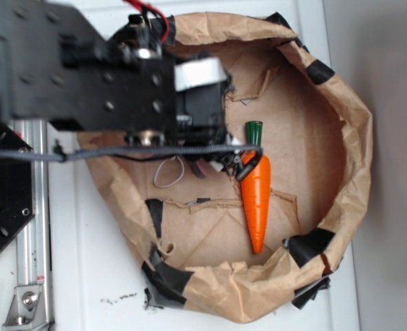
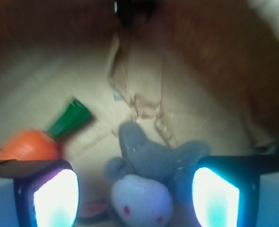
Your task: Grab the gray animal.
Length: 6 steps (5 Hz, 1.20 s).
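The claw (image 2: pixel 135 194) is standing open, its pads (image 2: pixel 54 198) flanking the gray animal (image 2: pixel 146 177), which is lying on the brown paper nest (image 1: pixel 348 138) beside the carrot (image 1: pixel 257 196).

Your hand (image 2: pixel 135 194) straddles the gray animal (image 2: pixel 146 179), fingers wide apart w/ room each side. Carrot (image 2: pixel 30 144) sits just beside the left finger (image 2: pixel 45 196). Paper wall (image 1: pixel 348 138) rings everything; bare floor ahead.
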Available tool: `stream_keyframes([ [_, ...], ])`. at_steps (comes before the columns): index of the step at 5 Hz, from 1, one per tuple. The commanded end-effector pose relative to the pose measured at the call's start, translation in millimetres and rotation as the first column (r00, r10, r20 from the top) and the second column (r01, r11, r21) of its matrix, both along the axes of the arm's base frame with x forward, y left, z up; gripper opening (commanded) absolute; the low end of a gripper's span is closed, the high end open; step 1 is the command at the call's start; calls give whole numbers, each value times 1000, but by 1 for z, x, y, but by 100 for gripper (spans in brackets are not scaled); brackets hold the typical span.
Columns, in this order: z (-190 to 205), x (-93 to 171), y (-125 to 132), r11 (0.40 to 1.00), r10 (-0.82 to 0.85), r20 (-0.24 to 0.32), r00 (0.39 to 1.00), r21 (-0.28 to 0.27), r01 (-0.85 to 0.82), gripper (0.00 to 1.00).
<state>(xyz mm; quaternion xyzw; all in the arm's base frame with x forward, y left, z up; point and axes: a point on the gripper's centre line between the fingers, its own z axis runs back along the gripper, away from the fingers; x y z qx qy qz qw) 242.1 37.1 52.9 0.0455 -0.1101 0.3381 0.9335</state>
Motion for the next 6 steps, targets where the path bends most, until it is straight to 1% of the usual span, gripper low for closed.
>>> stream_keyframes([
  [1, -43, -17, 25, 999, -9, -9, 1000, 36, 10, 100],
  [2, -38, -4, 18, 998, -57, 15, 998, 27, 57, 0],
  [3, 12, 16, -19, 987, -160, 106, 981, -16, 162, 0],
  [4, 63, 23, -41, 963, -262, 158, 952, -20, 269, 0],
  [5, 112, 31, -47, 946, -322, 147, 935, 13, 323, 0],
  [6, 121, 33, -53, 941, -338, 142, 930, 67, 332, 0],
])
